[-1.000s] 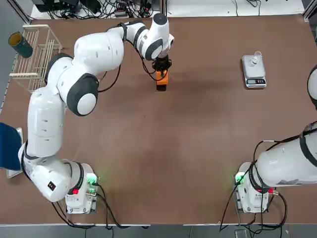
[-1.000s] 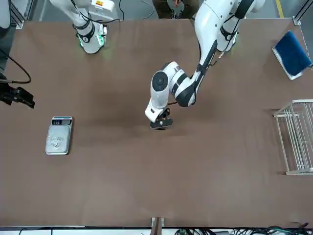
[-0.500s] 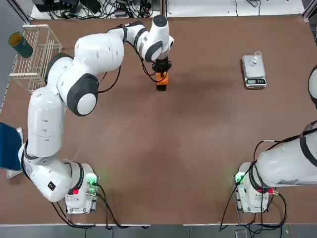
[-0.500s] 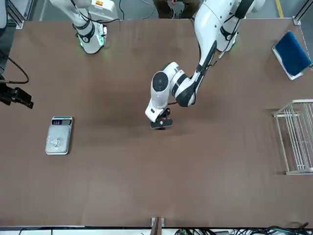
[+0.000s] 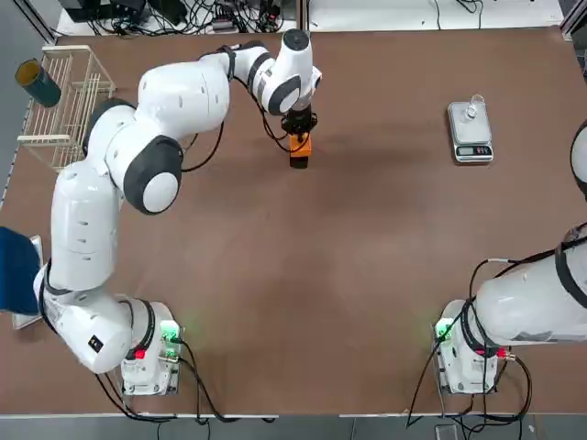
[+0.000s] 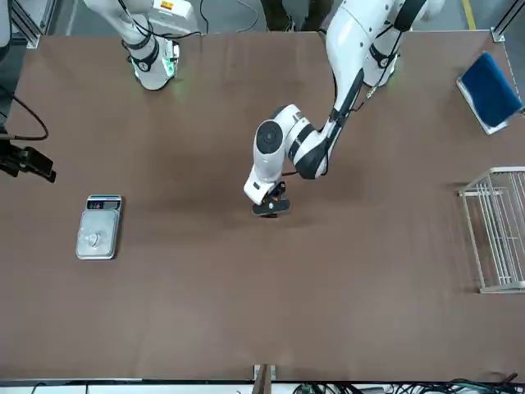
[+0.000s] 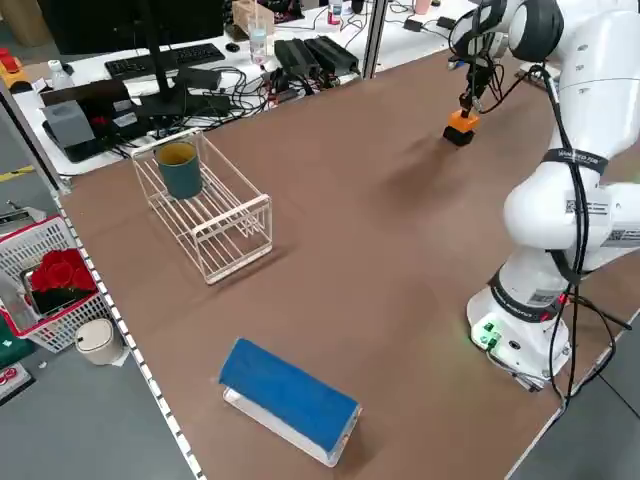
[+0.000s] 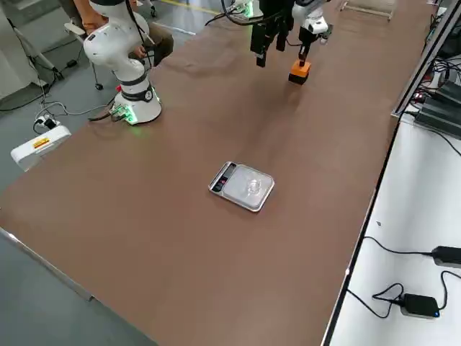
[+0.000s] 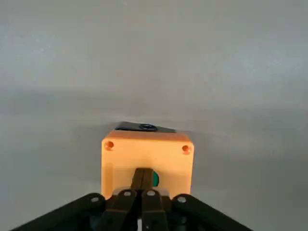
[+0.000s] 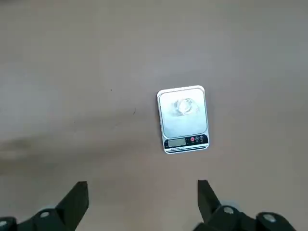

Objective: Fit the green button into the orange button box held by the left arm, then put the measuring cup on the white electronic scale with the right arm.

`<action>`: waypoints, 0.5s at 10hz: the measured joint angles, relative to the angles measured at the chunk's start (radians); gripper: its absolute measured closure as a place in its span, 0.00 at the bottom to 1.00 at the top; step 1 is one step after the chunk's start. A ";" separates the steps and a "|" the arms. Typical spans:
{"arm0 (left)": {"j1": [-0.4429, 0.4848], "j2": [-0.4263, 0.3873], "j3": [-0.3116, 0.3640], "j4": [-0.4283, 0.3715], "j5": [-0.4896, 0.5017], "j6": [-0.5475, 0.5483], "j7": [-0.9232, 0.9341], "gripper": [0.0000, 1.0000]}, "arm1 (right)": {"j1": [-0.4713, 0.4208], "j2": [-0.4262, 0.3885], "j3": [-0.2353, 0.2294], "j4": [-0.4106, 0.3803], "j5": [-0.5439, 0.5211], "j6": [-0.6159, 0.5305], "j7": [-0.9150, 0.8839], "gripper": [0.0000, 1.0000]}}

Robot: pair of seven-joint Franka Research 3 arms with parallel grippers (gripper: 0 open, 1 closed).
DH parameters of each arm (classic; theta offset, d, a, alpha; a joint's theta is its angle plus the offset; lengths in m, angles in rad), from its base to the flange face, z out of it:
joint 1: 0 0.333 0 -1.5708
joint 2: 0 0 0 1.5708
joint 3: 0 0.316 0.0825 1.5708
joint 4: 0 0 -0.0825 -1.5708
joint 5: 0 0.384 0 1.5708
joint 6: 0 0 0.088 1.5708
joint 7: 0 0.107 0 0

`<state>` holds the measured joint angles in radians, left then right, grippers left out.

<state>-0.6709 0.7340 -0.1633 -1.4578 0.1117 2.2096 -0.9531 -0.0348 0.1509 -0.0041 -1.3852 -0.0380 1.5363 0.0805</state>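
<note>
Beyond the open right hand (image 10: 143, 192), the measuring cup (image 10: 185, 106) sits on the scale (image 10: 175, 125).

A monitor (image 7: 140, 22) and a keyboard (image 7: 165, 61) are supported by a white desk (image 8: 389, 216); grey floor (image 7: 90, 425) is exposed beside the brown table (image 7: 330, 240).

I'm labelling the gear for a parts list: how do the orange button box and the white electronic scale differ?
The orange button box is bright orange, while the white electronic scale is silver-white.
The box is a chunky block; the scale is flat and slim.
The box hangs at the left arm's pincer, but the scale lies on the table.
Both are roughly rectangular with rounded corners.
</note>
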 joint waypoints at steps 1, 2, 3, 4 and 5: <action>0.000 0.000 0.000 -0.001 0.000 0.001 0.005 0.99 | 0.000 0.000 0.000 0.000 0.000 0.000 0.000 0.00; 0.000 0.000 0.000 -0.002 0.000 0.005 0.007 0.99 | 0.000 0.000 0.000 0.000 0.000 0.000 0.000 0.00; 0.000 0.000 0.000 -0.007 0.000 0.016 0.007 0.99 | 0.000 0.000 0.000 0.000 0.000 0.000 0.000 0.00; -0.001 -0.001 0.000 -0.011 0.000 0.029 0.008 0.99 | 0.000 0.000 0.000 0.000 0.000 0.000 0.000 0.00; -0.001 -0.001 0.000 -0.012 0.000 0.032 0.008 0.99 | 0.000 0.000 0.000 0.000 0.001 0.000 0.000 0.00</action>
<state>-0.6718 0.7329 -0.1634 -1.4700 0.1118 2.2414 -0.9450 -0.0348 0.1508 -0.0041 -1.3852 -0.0375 1.5363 0.0805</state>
